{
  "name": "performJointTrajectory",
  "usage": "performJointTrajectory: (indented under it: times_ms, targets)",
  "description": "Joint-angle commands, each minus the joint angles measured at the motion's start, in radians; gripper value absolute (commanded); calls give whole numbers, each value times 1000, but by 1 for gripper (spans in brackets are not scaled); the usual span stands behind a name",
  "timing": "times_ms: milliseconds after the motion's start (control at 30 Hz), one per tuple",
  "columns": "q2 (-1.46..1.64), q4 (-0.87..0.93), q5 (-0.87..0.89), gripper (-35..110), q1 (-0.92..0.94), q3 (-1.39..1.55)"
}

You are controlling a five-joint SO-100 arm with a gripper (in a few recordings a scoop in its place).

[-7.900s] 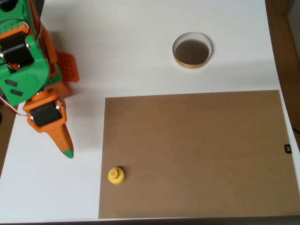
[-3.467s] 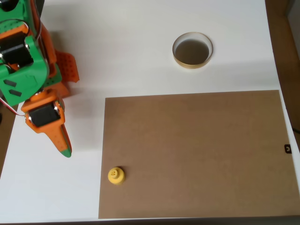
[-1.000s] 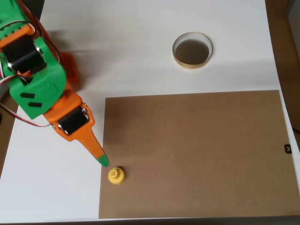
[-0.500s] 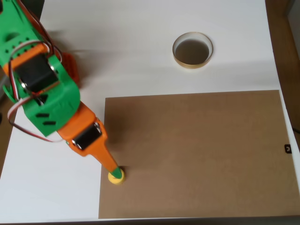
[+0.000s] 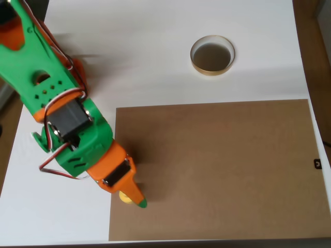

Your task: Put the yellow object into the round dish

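Yellow object (image 5: 124, 196) at same place near front left corner of brown mat (image 5: 217, 165), on its left edge, now mostly hidden under pincer (image 5: 135, 198). Half a second ago green tip just touching it; now pushed on past, orange finger lying over it. Grasping or not: cannot tell from above. Round dish (image 5: 212, 55) empty, well apart toward back of white worktop (image 5: 155, 51). Likely meaning: reach finished, closing on piece next, carrying not yet begun.
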Motion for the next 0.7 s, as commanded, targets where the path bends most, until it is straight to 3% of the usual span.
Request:
performJointTrajectory:
  times_ms: [0, 667]
  targets:
    - [-17, 32, -15, 29, 11, -101]
    - [-206, 43, -25, 23, 43, -219]
